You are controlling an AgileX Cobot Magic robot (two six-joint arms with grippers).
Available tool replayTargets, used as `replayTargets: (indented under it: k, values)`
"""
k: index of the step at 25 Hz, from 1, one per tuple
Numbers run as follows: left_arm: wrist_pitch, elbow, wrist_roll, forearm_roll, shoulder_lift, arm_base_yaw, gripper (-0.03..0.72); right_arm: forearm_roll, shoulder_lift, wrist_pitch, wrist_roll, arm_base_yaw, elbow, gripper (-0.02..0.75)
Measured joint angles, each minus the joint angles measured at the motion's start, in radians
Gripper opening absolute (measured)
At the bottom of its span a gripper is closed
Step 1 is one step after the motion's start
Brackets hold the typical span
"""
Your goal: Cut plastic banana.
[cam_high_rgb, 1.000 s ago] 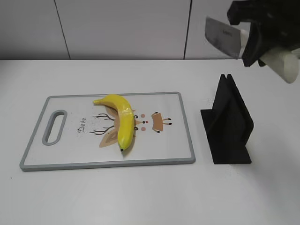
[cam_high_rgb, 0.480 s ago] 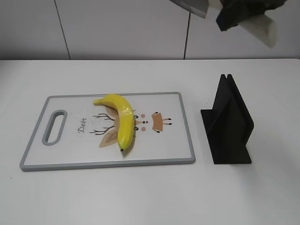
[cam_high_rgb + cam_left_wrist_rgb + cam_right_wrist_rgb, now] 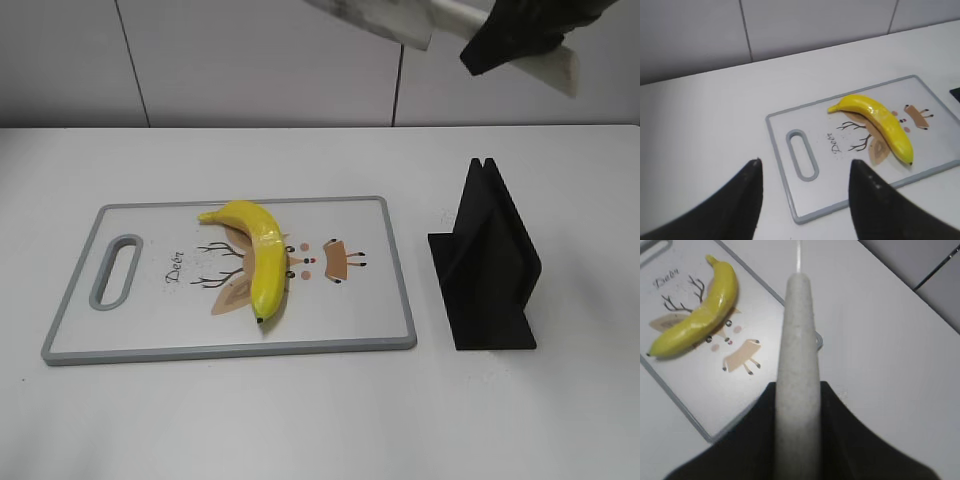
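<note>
— White tabletop (image 3: 300, 420) and a pale paneled wall (image 3: 250, 60) are filling the background; what is lying on the surface?

— A grey-rimmed cutting board (image 3: 390, 270) with a deer drawing is sitting left of center, and the plastic banana (image 3: 262, 258) is lying on it, stem toward the far left, dark tip toward the near edge. A black knife stand (image 3: 490, 265) is standing to the right of the board, apart from it.

— Where is the right gripper (image 3: 520, 30) sitting?

— High at the far right of the exterior view, well above the table and well apart from the banana. It is clamping the pale handle of a knife (image 3: 385, 15), with the blade pointing left along the top edge of that view. From the right wrist view the handle (image 3: 797, 365) is running straight out between the dark fingers (image 3: 850, 440), and the banana (image 3: 697, 315) is showing far below, to the left of the handle.

— And the left gripper (image 3: 805, 200)?

— Only the left wrist view is showing it. Its two dark fingertips (image 3: 875, 200) are standing spread wide with nothing between them. The banana (image 3: 880, 122) is lying beyond them and to the right, well clear of both tips; the board's handle slot (image 3: 801, 155) is showing in the gap between them.
</note>
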Motion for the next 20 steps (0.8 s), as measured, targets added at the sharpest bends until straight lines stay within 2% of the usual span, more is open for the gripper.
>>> replayTargets:
  k: [4, 9, 11, 16, 20]
  values:
    - [-0.014, -0.094, 0.188, -0.105, 0.212, 0.000, 0.512, 0.043, 0.050, 0.053, -0.246, -0.003, -0.011, 0.165]
    - [0.051, -0.257, 0.524, -0.269, 0.461, 0.000, 0.508, 0.153, 0.129, 0.067, -0.517, -0.003, -0.019, 0.165]
    - [0.083, -0.326, 0.624, -0.323, 0.559, -0.013, 0.505, 0.170, 0.161, 0.082, -0.596, -0.003, -0.022, 0.165]
    - [0.096, -0.462, 0.790, -0.335, 0.758, -0.110, 0.502, 0.187, 0.245, 0.174, -0.676, 0.004, -0.099, 0.165]
    - [0.084, -0.542, 0.854, -0.285, 0.891, -0.210, 0.500, 0.194, 0.327, 0.211, -0.685, 0.020, -0.213, 0.165]
